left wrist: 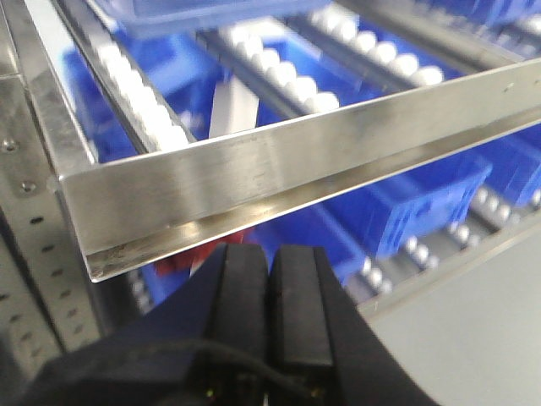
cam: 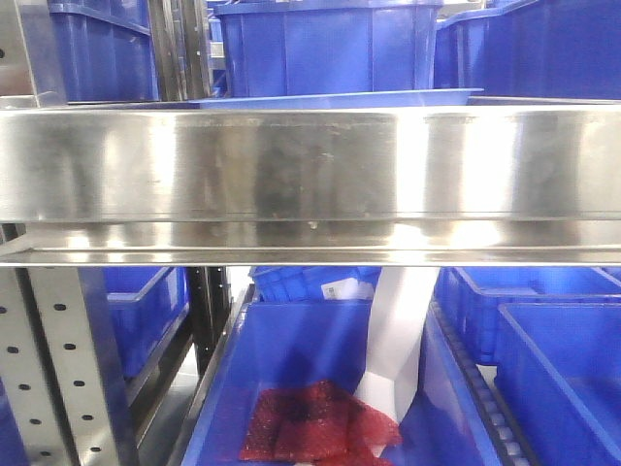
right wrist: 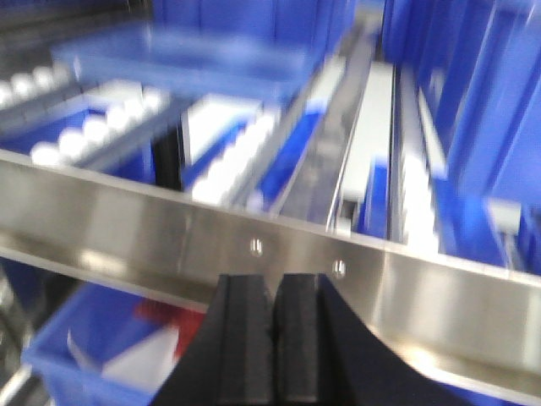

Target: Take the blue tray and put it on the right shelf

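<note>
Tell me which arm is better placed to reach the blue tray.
Right, marginally: its wrist view shows the blue tray broadly on the right shelf; the left view catches only its edge. The right gripper and left gripper are shut, empty.

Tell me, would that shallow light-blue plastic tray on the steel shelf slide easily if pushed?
Probably: the shallow light-blue plastic tray looks glossy, and it sits over white rollers on the shiny steel shelf. Its low profile suggests it is light and unlikely to tip.

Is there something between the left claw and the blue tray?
Yes. The left claw, shut, sits just below the steel front lip of the right shelf. The blue tray lies farther back on the shelf's white rollers. The lip is in the direct line; above it, nothing visible blocks the way.
</note>
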Motion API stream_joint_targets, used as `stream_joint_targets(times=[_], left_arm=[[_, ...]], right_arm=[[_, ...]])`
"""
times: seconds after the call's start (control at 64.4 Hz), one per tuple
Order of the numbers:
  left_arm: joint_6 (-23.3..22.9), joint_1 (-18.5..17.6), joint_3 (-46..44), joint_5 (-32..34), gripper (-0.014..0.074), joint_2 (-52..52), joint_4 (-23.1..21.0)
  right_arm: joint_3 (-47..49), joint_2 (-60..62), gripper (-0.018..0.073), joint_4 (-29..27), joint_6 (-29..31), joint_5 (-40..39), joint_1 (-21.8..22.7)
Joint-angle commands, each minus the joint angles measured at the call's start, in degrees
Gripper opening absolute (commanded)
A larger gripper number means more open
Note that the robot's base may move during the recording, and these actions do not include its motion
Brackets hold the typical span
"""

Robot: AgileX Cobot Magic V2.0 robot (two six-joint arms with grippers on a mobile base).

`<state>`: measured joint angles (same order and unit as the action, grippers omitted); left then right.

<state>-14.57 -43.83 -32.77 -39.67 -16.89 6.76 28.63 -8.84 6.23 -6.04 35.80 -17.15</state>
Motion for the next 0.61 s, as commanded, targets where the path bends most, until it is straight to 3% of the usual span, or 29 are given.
stream_joint_targets(times=[0.0,0.186,0.59], left_arm=[[-0.2,-0.4,1.6,6.8,-0.0048,4.7,0.7],[-0.2,-0.4,3.8,7.0,-0.0048,11.1,0.6],[-0.2,-0.4,3.8,7.0,-0.0048,11.4,0.6]], right_arm=[[0.6,0.8,0.0056,1.0,0.7,-8.4,0.0],[0.6,0.8,0.0056,1.0,0.7,-10.3,0.0],[0.6,0.8,0.0056,1.0,0.7,-10.1,0.0]])
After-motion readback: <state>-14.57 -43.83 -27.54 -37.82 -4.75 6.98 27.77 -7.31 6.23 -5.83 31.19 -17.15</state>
